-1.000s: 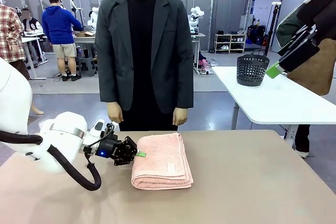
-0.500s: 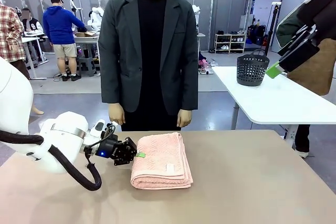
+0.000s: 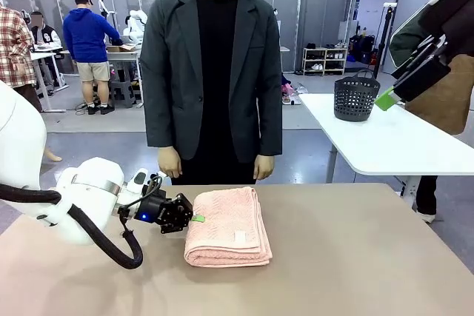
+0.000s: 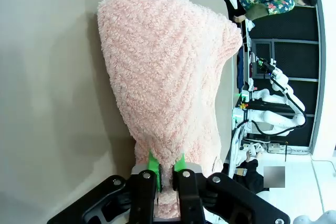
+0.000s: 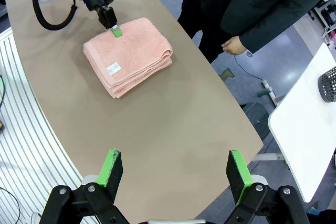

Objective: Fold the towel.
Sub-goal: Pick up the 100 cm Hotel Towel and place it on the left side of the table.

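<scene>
The folded towel (image 3: 227,226) lies on the worktop (image 3: 355,257), the left gripper (image 3: 197,218) jaws closed on its edge, the right gripper (image 5: 173,174) jaws wide apart, empty.

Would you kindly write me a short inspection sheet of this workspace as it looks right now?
Surface: brown table, bare around the towel.
Job's things: pink towel folded into a stack, white label on top.
Clutter: nothing seen.
Grippers: left gripper pinching the towel's left edge; right gripper open, raised above the table.
Cables: black hose looping under the left arm.
Surroundings: person standing at the far side; dark basket on a white table.
</scene>
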`<action>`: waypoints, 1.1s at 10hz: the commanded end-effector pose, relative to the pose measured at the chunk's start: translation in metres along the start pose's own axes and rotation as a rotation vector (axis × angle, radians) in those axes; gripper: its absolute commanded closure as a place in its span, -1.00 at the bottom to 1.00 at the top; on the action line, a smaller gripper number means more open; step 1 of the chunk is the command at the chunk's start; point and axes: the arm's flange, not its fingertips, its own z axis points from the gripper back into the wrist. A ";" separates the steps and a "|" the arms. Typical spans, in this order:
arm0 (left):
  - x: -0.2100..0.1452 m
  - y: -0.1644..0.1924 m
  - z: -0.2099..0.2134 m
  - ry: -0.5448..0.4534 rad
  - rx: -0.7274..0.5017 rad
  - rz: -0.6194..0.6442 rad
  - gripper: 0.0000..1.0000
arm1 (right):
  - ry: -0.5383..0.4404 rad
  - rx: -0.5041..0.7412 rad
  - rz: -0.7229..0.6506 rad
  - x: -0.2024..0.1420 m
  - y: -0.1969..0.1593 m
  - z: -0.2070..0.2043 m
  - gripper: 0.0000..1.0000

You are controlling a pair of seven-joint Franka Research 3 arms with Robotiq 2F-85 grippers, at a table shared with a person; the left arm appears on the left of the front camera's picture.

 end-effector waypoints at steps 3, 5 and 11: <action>0.020 -0.004 0.084 0.049 0.102 -0.052 0.75 | 0.002 -0.006 -0.024 -0.001 0.001 -0.001 -1.00; 0.027 0.003 0.139 0.047 0.168 -0.037 0.75 | 0.002 -0.006 -0.024 -0.001 0.001 -0.001 -1.00; 0.021 0.045 0.336 0.083 0.297 -0.022 0.75 | 0.002 -0.006 -0.024 -0.001 0.001 -0.001 -1.00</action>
